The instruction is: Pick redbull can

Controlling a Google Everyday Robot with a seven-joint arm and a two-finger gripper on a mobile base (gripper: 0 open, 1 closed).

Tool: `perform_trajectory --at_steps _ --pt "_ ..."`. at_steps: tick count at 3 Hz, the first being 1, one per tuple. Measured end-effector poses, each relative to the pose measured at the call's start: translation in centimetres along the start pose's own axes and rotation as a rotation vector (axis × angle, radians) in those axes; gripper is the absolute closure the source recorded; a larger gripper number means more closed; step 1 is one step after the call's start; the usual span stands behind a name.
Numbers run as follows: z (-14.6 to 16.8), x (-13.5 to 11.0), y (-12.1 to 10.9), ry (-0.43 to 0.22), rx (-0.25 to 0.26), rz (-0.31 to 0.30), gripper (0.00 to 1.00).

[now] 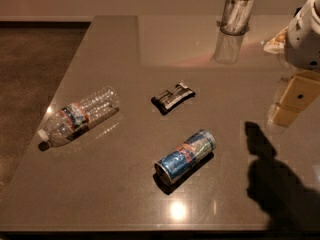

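The redbull can [185, 155] lies on its side on the grey table [100, 184], near the front middle. It has blue and silver panels with a red mark, and its silver end points to the front left. My gripper [292, 104] hangs at the right edge of the view, above the table, up and to the right of the can and well apart from it. The white arm [306, 31] rises above the gripper. Nothing is seen in the gripper.
A clear plastic water bottle [77, 116] with a red-blue label lies on its side at the left. A small black-and-silver packet [173, 97] lies behind the can. A mesh cup [235, 11] stands at the back. The arm's shadow [275, 179] falls at the front right.
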State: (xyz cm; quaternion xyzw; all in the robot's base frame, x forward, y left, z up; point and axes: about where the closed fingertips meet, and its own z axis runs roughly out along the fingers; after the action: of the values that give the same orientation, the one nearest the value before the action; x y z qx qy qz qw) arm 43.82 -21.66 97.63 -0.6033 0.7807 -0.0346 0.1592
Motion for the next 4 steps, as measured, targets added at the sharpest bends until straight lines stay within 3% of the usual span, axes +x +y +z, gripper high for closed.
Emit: perform_trajectory --at_steps 1,2,4 --pt "0.0 0.0 0.0 0.0 0.0 0.0 0.0" --pt "0.5 -0.9 0.3 -0.007 -0.017 -0.073 0.0" --pt "3.9 -3.8 2.8 -0.016 -0.113 -0.334 0.0"
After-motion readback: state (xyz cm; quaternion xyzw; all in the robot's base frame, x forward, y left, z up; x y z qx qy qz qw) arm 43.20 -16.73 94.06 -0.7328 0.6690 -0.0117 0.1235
